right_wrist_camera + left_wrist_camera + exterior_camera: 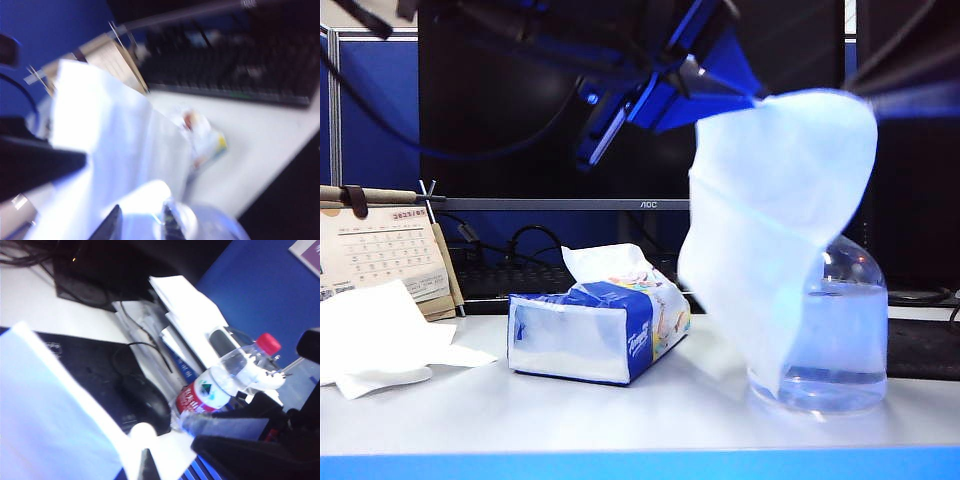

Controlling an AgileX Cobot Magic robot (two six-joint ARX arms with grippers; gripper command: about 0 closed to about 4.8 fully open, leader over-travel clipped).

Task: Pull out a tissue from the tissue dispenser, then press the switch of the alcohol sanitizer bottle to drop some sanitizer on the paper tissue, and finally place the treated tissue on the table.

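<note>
My left gripper (757, 92) reaches in from the top centre and is shut on the upper edge of the tissue (770, 220). The white sheet hangs in front of the alcohol sanitizer bottle (850, 340) at the right and hides the switch there. In the left wrist view the tissue (45, 415) fills the near side beside my left gripper (148, 466). In the blurred right wrist view my right gripper (141, 224) stands open above the bottle (220, 225). A white blob between its fingers may be the switch (149, 194). The blue and white tissue dispenser (600, 325) lies mid-table.
A desk calendar (385, 250) and loose white tissues (375, 340) are at the left. A monitor (560, 100) and keyboard (510, 278) stand behind. The left wrist view shows a red-capped water bottle (220, 382), a black mouse (145, 405) and papers (190, 315).
</note>
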